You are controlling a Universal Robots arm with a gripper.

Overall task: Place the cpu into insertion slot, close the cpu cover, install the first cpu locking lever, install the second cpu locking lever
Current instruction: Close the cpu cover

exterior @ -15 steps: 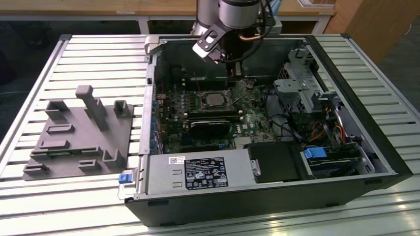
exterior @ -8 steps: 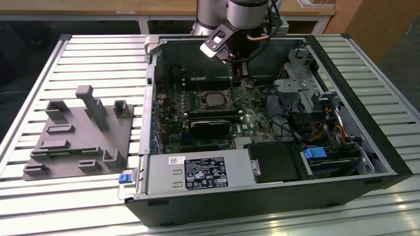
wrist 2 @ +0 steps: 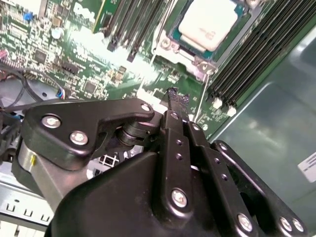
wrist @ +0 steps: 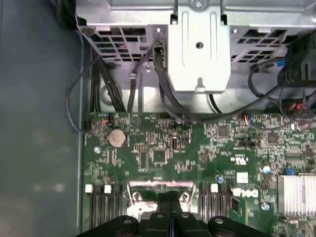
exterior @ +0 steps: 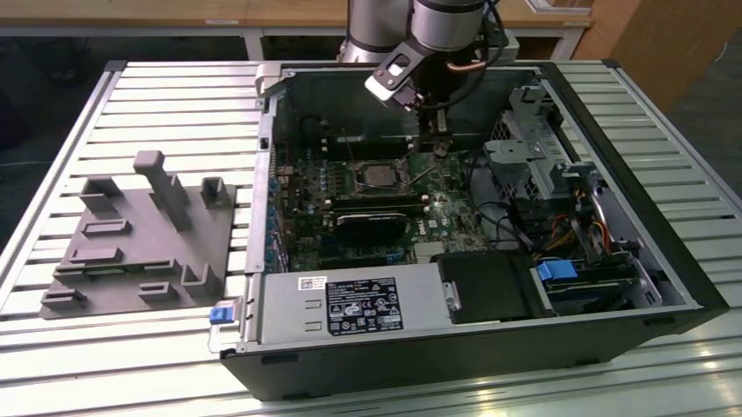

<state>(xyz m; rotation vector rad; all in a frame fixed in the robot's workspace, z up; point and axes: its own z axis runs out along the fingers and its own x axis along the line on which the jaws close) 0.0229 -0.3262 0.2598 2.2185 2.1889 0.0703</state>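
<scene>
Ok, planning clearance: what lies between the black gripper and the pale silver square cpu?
In the second wrist view, the black gripper and the pale silver cpu are parted by the socket's silver metal frame edge and a strip of green circuit board.

My arm [exterior: 435, 26] points steeply down; my gripper [wrist 2: 177, 101] has its fingers [wrist 2: 174, 129] pressed together at the tips.

Lab workshop, slatted metal workbench [exterior: 174, 95], opened computer case [exterior: 464, 358], grey fixture [exterior: 139, 234]
</scene>
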